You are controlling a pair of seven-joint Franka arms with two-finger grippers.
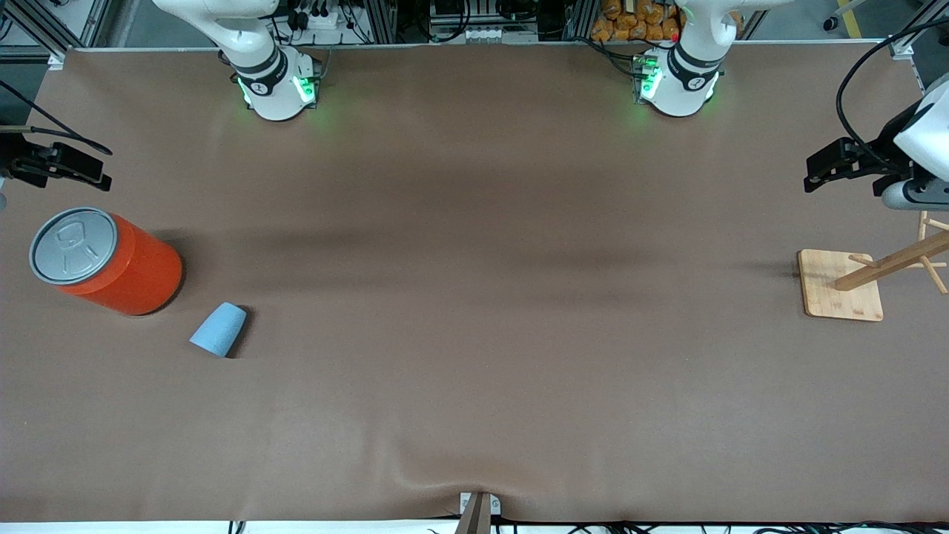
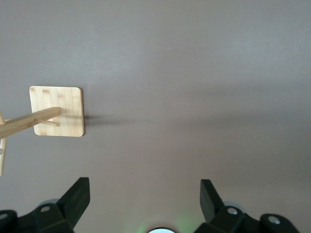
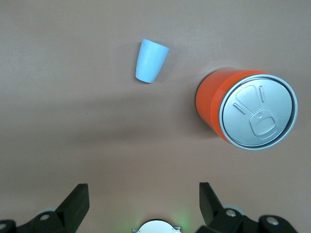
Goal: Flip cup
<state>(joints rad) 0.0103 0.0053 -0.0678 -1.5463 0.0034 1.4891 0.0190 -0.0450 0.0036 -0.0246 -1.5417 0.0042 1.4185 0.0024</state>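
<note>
The cup (image 1: 219, 329) is a small light-blue tumbler on the brown table, close beside the orange can (image 1: 111, 261) and nearer to the front camera. Its wider end points toward the front camera and its opening does not show. It also shows in the right wrist view (image 3: 151, 60), well apart from the fingers. My right gripper (image 1: 104, 169) hangs open and empty over the right arm's end of the table, by the can; it also shows in the right wrist view (image 3: 143, 191). My left gripper (image 1: 812, 174) hangs open and empty over the left arm's end, also in the left wrist view (image 2: 145, 187).
The large orange can with its grey lid stands upright (image 3: 248, 114). A wooden peg rack on a square base (image 1: 841, 285) stands at the left arm's end, under my left gripper, and shows in the left wrist view (image 2: 57, 111).
</note>
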